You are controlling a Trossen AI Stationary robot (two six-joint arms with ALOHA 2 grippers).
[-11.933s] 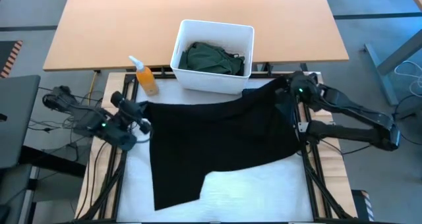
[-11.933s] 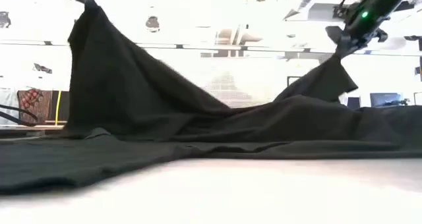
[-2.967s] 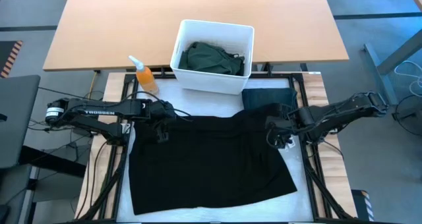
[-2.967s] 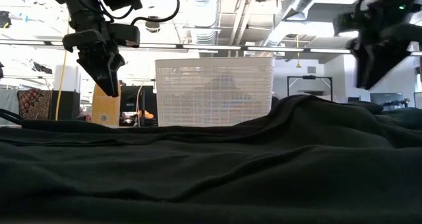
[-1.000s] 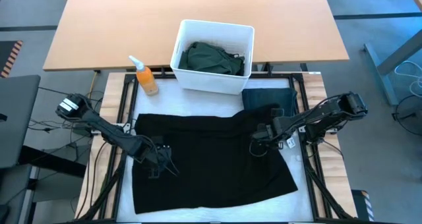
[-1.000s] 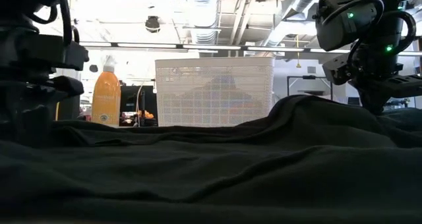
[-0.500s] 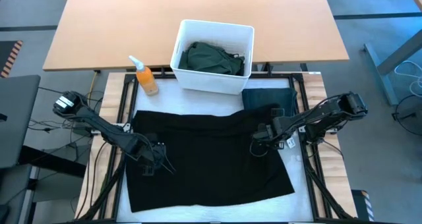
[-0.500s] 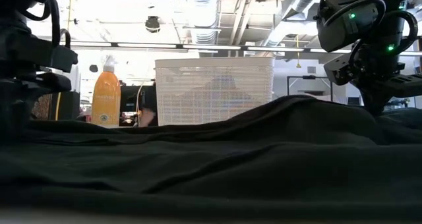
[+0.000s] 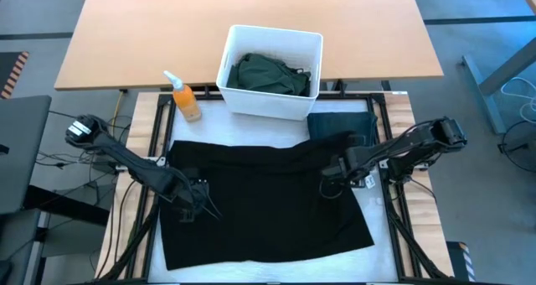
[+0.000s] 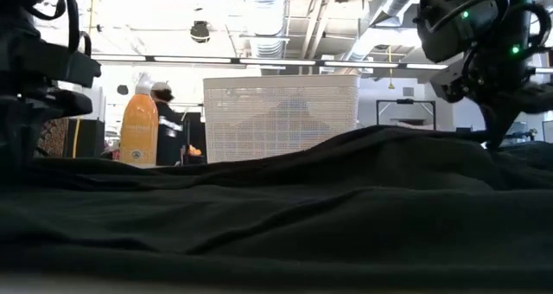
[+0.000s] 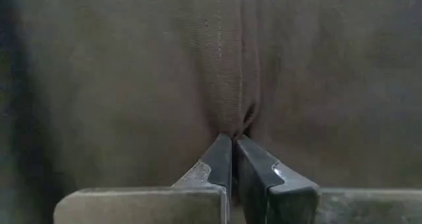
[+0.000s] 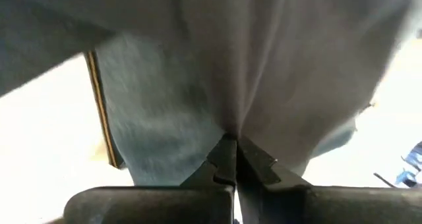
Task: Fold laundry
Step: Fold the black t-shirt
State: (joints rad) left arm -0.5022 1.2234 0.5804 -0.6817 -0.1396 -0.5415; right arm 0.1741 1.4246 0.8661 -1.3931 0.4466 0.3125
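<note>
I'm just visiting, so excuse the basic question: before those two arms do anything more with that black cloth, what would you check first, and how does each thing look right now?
1. Left gripper pinching the black garment: ok, shut on a fold.
2. Right gripper pinching it: ok, shut on a fold.
3. Garment lies spread out: ok, some wrinkles.
4. Spray bottle off the cloth: ok.
5. White bin off the cloth: ok.
6. Folded dark cloth free of the garment: cannot tell, edges meet.

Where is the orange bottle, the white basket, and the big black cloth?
orange bottle [image 9: 186, 103]: high view, on its orange body.
white basket [image 9: 311, 49]: high view, on its right rim.
big black cloth [image 9: 264, 201]: high view, on the flat middle of the spread fabric.
</note>
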